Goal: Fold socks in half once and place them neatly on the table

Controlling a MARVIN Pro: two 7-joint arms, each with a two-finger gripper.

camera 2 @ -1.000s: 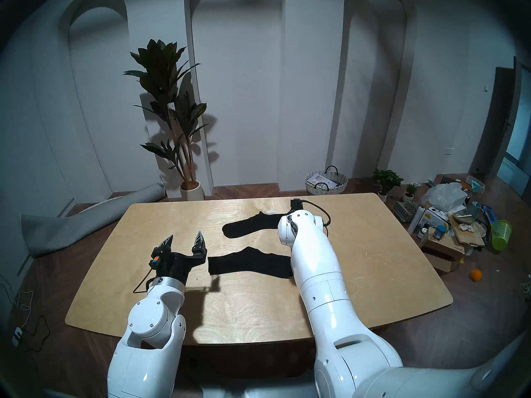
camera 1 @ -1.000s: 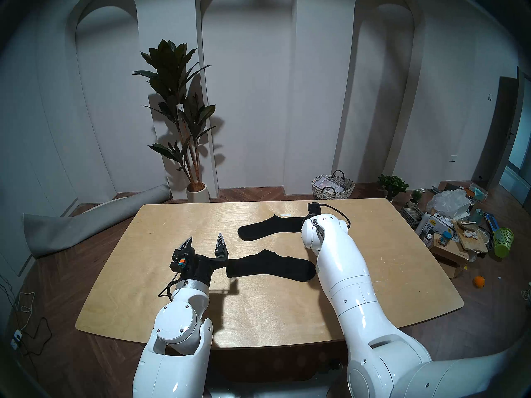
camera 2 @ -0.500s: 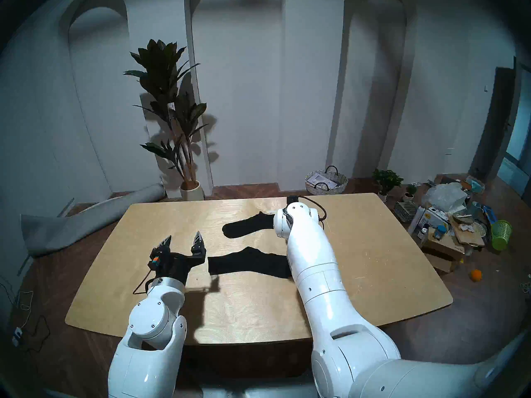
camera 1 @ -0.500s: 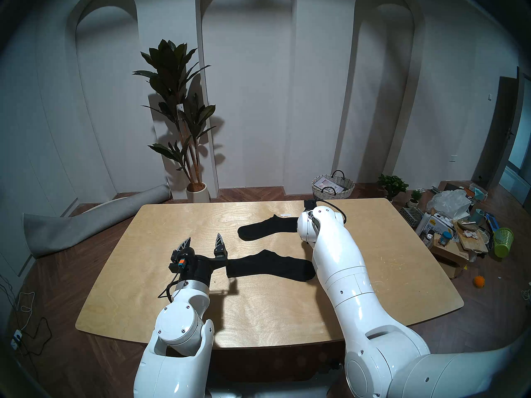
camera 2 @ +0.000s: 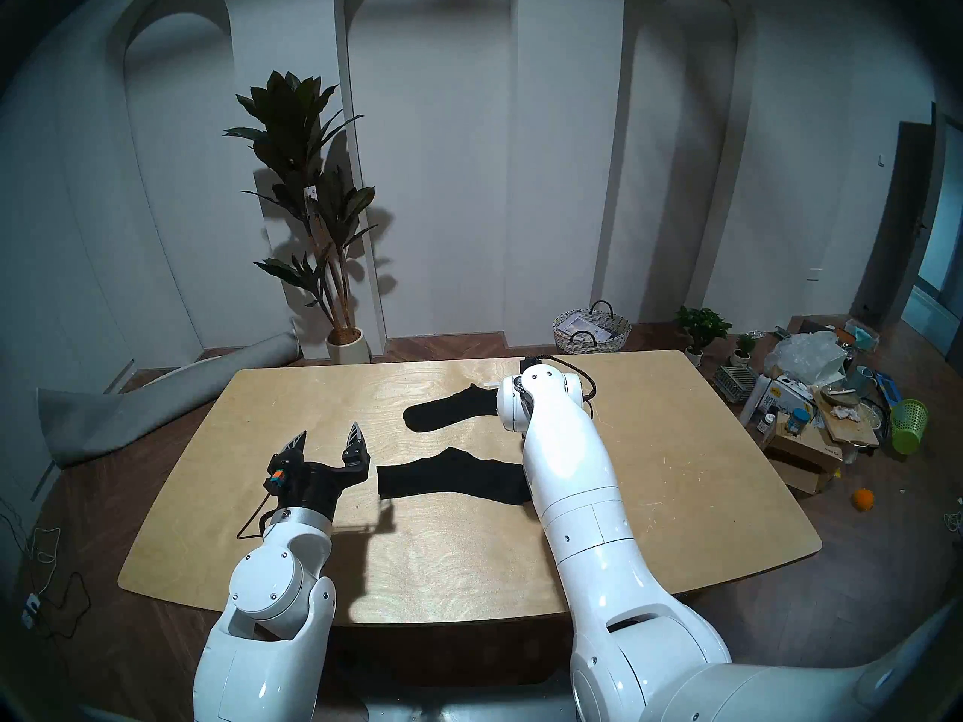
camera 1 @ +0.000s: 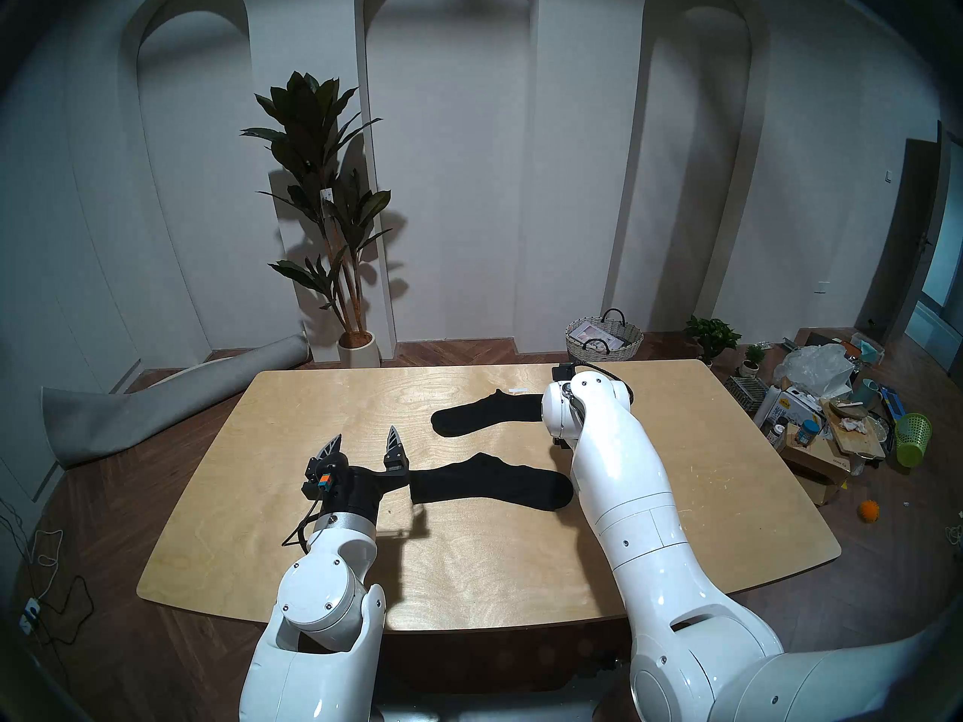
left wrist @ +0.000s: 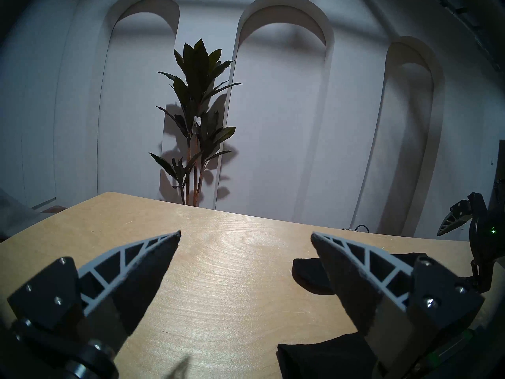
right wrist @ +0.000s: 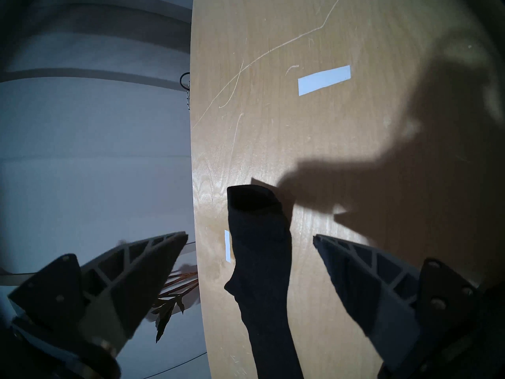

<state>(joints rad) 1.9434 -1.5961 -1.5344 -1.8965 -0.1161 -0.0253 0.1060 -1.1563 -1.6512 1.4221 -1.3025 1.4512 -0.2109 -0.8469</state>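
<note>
Right gripper (right wrist: 250, 237): jaws spread wide, holding nothing. In the right wrist view the far sock (right wrist: 259, 250) runs up the lower centre of the frame between the two fingers, its open cuff at mid-frame. Whether the fingertips touch the fabric cannot be told from this view; they appear to stand clear above it.

Left gripper (camera 1: 366, 437): jaws spread wide, empty. In the head view it sits left of centre, just beside the cuff end of the near sock (camera 1: 490, 481), without contact.

Location of the work: both socks lie flat and unfolded on the table (camera 1: 292, 538). The far sock (camera 1: 487, 412) lies in the upper centre of the tabletop, next to a white tape strip (right wrist: 323, 79). The near sock lies parallel, lower in the frame and well apart from it.

Handling: the socks are light, soft and limp, and will drape and bunch. Pinch at the cuff or toe edge, taking both layers, and carry that end over to the opposite end. A low pinch is advised, as thin fabric lies tight to the wood.

Arm pose: the right arm reaches from lower right over the table, wrist angled down toward the far sock's cuff. The left forearm extends level, fingers pointing toward the far wall.
</note>
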